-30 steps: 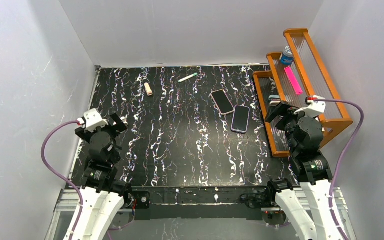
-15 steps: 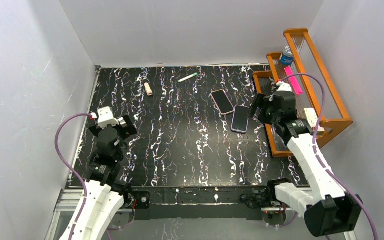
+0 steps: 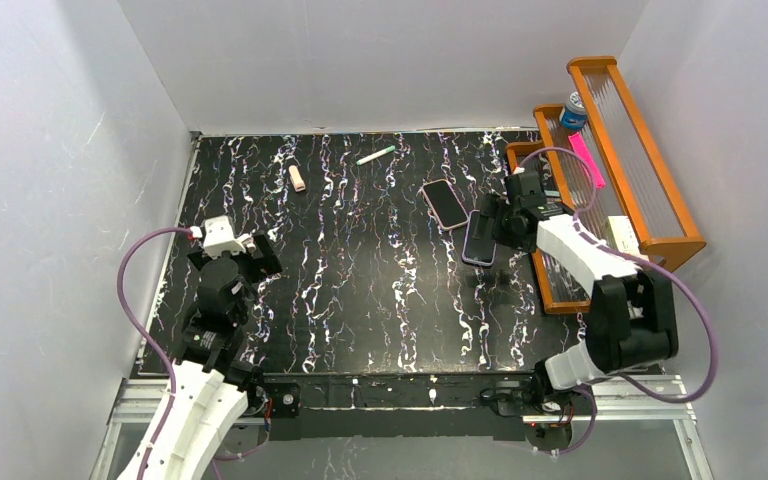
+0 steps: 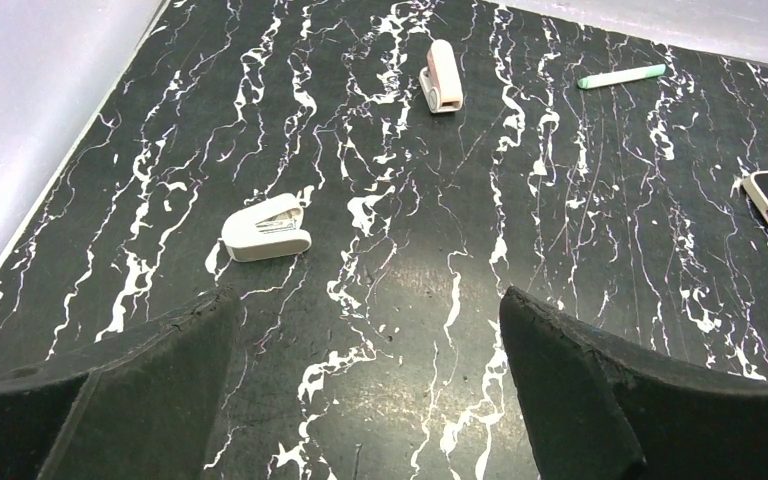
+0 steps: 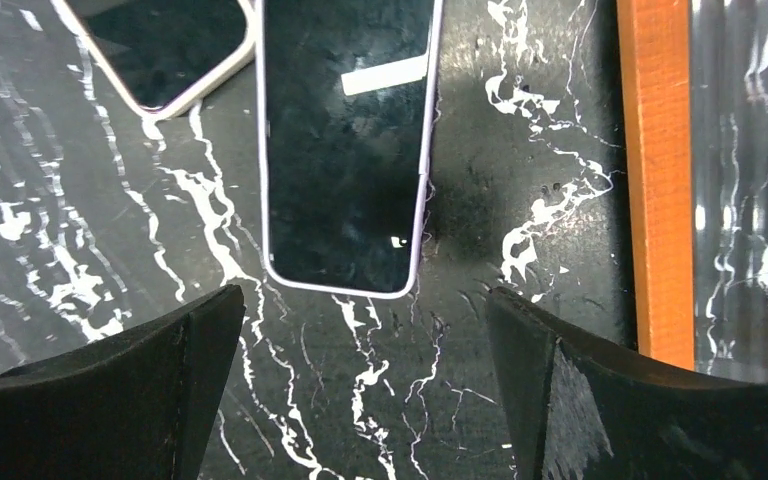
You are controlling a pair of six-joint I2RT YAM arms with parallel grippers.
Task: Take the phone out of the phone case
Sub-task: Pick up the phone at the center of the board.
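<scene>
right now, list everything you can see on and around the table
lilac-edged phone: one, dark screen, right of centre, below right gripper
white-edged phone: one, dark screen, beside it, farther back
pen: one, green-white, far middle
clip-like item: one, pale pink, far left
stapler-like item: one, white, near left
rack: one, orange wood, right edge
bottle: one, blue, on rack
marker: one, pink, on rack
small box: one, white, on rack
table: one, black, white veins
left gripper: one, black, open
right gripper: one, black, open
</scene>
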